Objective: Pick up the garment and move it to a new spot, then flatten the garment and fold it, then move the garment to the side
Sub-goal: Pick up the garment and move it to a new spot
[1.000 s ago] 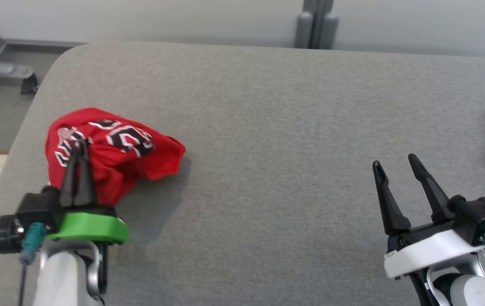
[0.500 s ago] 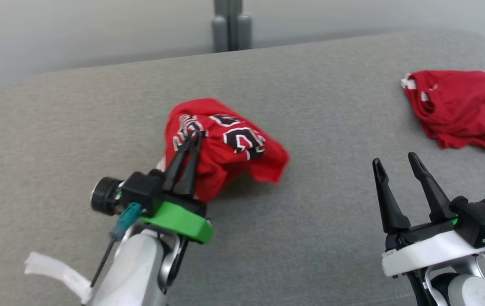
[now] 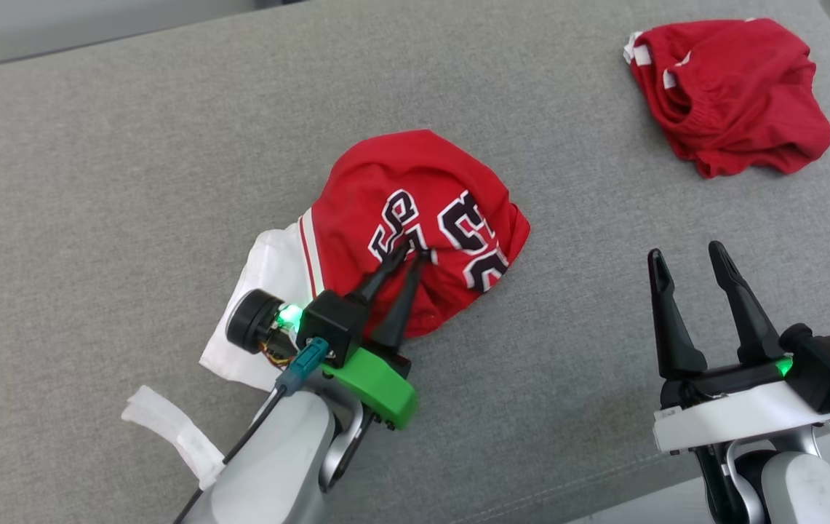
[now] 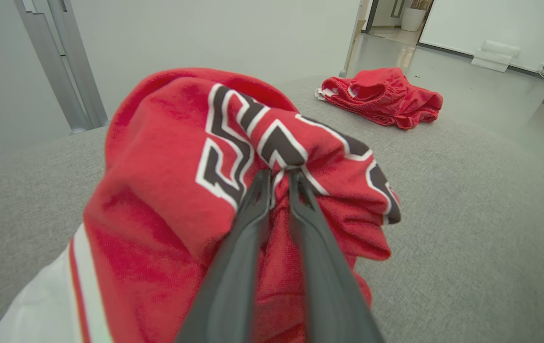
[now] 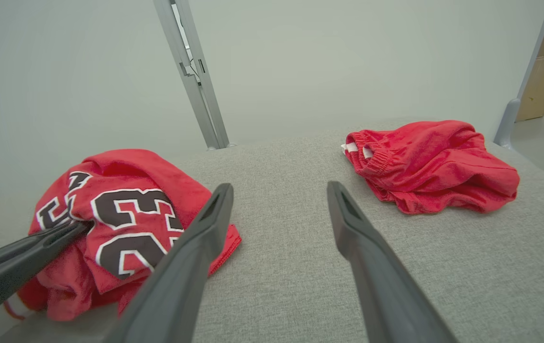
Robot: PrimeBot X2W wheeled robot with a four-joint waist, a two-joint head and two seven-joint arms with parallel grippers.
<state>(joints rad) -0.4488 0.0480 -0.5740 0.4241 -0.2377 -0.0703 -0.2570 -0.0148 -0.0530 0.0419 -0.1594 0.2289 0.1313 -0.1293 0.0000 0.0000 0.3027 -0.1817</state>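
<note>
Nearest, the left hand (image 3: 412,253) sets narrow fingertips in a fold of the red jersey (image 3: 415,182), grip unclear; right of the jersey, the right hand (image 3: 685,252) gapes empty. The jersey sits bunched on the worktop (image 3: 131,145): flattening, folding and the move aside remain. Red shorts (image 3: 735,94) lie beyond the jersey

Garment (image 3: 415,189) at centre on the padded surface (image 3: 131,145), left gripper (image 3: 411,253) at its near side, second garment (image 3: 727,94) far right, right gripper (image 3: 685,252) near right.
</note>
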